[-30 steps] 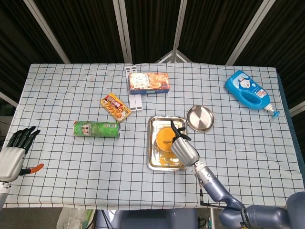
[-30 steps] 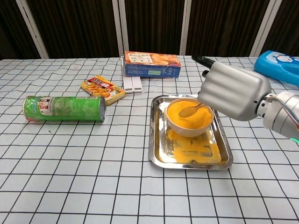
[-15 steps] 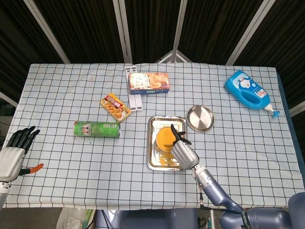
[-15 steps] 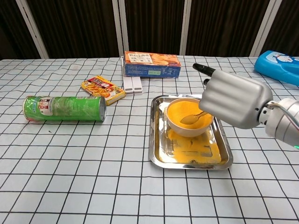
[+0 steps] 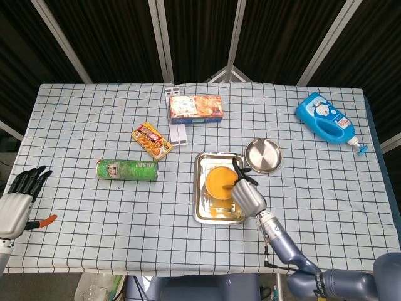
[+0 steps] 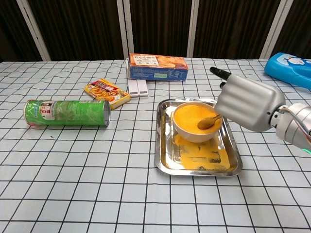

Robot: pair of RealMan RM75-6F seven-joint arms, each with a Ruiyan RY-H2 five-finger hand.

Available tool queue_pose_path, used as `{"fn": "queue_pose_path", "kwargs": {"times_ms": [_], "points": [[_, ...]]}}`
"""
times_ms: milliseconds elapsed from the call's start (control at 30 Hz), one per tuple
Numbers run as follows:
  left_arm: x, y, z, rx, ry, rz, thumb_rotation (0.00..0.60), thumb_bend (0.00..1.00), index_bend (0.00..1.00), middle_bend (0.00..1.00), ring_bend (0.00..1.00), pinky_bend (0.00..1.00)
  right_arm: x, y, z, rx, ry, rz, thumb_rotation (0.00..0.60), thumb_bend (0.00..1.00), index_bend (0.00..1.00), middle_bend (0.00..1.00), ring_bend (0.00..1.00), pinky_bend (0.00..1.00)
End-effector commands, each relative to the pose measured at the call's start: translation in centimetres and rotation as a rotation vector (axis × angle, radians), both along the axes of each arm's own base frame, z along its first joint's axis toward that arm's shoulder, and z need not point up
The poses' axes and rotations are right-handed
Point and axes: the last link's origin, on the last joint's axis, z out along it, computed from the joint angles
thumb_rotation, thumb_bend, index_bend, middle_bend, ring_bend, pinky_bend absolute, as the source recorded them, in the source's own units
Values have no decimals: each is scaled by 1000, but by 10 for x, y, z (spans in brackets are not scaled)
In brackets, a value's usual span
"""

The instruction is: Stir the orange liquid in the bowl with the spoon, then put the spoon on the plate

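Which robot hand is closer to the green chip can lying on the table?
The left. The left robot hand rests at the table's left edge, further left than the green chip can. The right robot hand, holding the spoon in the bowl, is slightly farther.

Tray and plate: shiny bare metal. Right hand: smooth matt silver shell. Bench: matt checked cloth. Can, bottle: glossy.

Checked table (tray; plate)
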Motion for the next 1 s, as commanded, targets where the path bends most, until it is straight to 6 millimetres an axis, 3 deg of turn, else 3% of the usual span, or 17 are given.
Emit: {"fn": "queue_pose_path", "kwargs": {"times_ms": [33,300,800,1000], "points": [[-1,0,0,4,4,4,600,0,0,0,0,0,-1,-4,0,-12,1,10,600,706,830,714,390,0],[0,0,0,2,5,7,600,0,0,0,0,0,-1,-5,2,-17,-14,6,600,707,830,713,390,0],[0,0,-1,4,9,6,600,0,0,0,0,0,21,0,23,0,-88,37,600,706,832,716,390,0],[1,-1,-2,2,12,0,600,0,0,0,0,0,18,-4,28,-21,-100,14,600,705,836,718,390,0]]}}
